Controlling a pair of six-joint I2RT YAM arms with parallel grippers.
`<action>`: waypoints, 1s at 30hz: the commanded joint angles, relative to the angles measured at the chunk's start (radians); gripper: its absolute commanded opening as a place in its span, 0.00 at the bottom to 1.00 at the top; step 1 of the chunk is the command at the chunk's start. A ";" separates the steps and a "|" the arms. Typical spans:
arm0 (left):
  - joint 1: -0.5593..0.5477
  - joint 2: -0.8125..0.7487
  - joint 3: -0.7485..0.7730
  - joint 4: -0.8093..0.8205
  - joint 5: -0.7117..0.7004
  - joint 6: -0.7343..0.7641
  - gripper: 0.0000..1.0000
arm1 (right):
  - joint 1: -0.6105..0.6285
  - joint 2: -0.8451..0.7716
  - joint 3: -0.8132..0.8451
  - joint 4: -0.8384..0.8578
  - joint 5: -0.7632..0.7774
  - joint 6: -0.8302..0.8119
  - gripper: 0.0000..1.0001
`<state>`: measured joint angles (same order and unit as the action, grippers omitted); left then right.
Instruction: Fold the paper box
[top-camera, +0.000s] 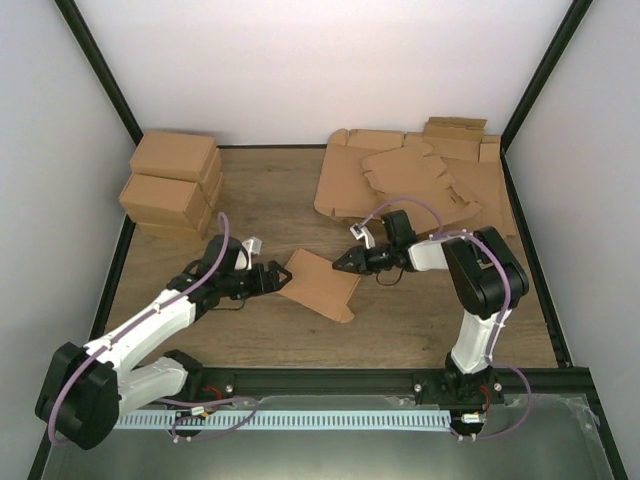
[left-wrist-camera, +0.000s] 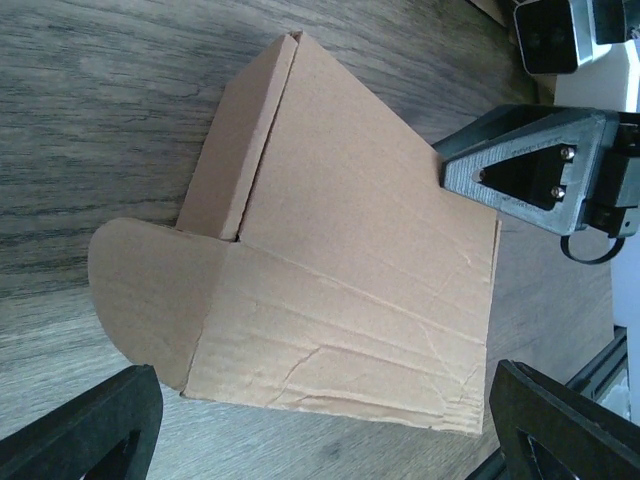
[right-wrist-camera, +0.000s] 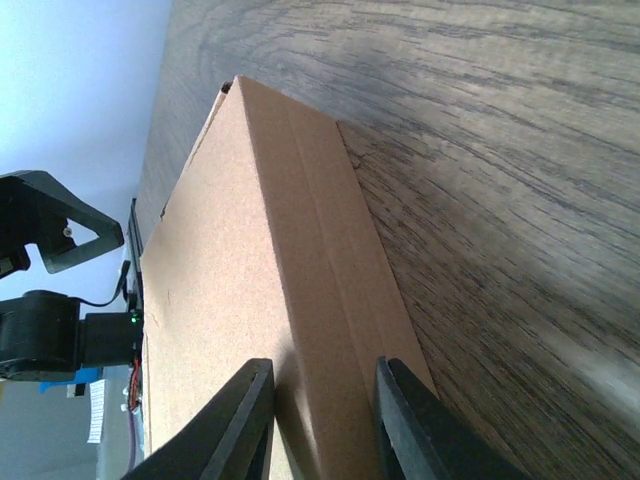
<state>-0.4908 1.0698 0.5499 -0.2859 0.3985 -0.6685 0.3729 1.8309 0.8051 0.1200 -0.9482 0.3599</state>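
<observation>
While your right gripper (top-camera: 342, 265) pinches the box (top-camera: 322, 283) and your left gripper (top-camera: 274, 278) gapes beside it, you seem mid-fold; next, tuck the round flap (left-wrist-camera: 150, 290).

Paper box (top-camera: 320, 283): plain brown corrugated cardboard, folded into a shallow closed-looking carton, with its broad top panel creased and wrinkled. One narrow side wall is folded up along an edge, and a rounded tab juts out flat beside it, untucked. It lies mid-table (top-camera: 270, 200), skewed to the table's edges.
</observation>
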 joint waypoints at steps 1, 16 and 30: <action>-0.003 -0.020 0.028 -0.010 0.024 0.009 0.93 | -0.039 0.049 0.022 0.022 -0.032 0.019 0.29; -0.104 0.132 -0.100 0.325 0.126 -0.116 0.65 | -0.093 0.143 0.075 0.078 -0.100 0.082 0.30; -0.163 0.444 0.086 0.519 0.043 -0.070 0.49 | -0.086 0.063 0.113 -0.035 -0.002 0.016 0.40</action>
<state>-0.6479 1.4952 0.5938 0.1875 0.4614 -0.7723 0.2836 1.9419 0.8658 0.1364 -0.9943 0.4080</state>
